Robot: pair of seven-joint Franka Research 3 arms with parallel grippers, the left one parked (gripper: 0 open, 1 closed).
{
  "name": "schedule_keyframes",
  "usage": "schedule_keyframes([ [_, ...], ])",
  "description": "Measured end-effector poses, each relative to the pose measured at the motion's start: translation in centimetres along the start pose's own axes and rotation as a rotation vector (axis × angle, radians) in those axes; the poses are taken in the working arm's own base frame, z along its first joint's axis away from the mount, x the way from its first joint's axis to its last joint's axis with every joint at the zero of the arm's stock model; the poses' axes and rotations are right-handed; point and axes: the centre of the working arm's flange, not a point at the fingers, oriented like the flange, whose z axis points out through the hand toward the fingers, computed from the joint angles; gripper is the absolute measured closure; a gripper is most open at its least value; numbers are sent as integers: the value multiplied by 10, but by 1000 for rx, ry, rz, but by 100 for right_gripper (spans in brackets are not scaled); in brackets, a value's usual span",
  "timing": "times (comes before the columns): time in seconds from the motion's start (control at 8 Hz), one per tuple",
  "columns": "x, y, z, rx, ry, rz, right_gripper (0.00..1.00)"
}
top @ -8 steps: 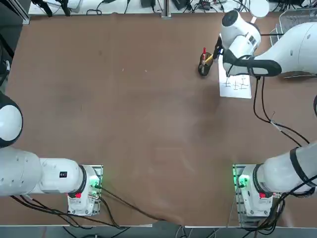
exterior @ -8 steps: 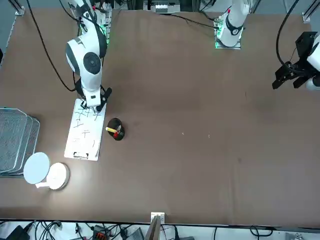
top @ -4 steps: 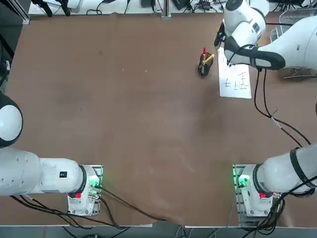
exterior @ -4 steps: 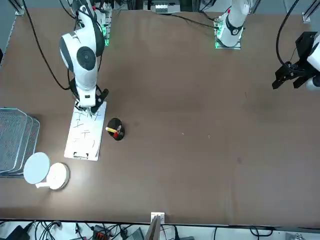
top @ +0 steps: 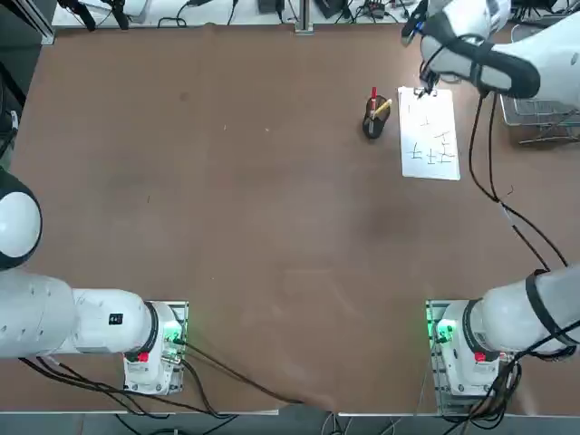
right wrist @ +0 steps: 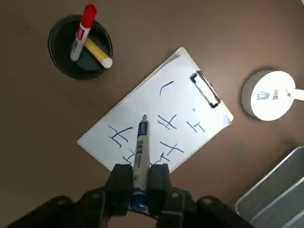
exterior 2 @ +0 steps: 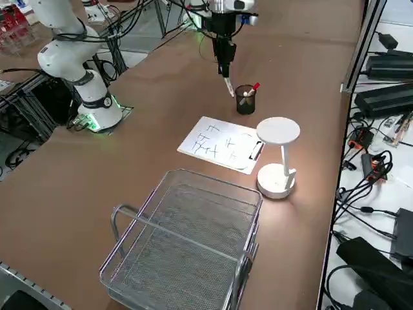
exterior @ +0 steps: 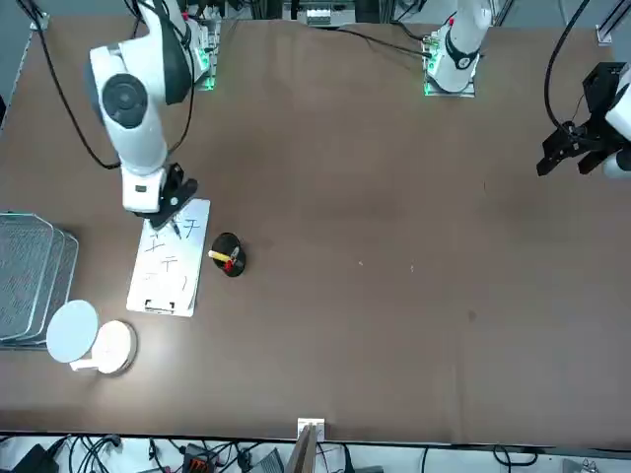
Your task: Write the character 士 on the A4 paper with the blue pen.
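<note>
The right gripper (right wrist: 140, 178) hangs above the table, jaws pinching the blue pen (right wrist: 140, 147), tip pointing down, clear of the A4 paper (right wrist: 156, 116). In the top view, the paper lies at 3 o'clock of the pen cup (top: 372, 122).

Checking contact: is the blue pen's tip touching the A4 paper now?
No: the blue pen hangs high above the table, well clear of the A4 paper.

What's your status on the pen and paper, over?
Right gripper shut on the blue pen, raised clear above the A4 paper. Several characters on the sheet. Pen cup beside it, nothing in the way.
</note>
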Motion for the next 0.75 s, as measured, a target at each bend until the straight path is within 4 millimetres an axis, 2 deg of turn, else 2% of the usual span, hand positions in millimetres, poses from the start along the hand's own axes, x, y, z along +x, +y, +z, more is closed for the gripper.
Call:
schedule_keyframes([
  [0.12,2,6,-14,36,37,68,79],
  [0.38,12,-2,-25,100,73,207,79],
  [0.75,30,-20,-14,166,81,320,79],
])
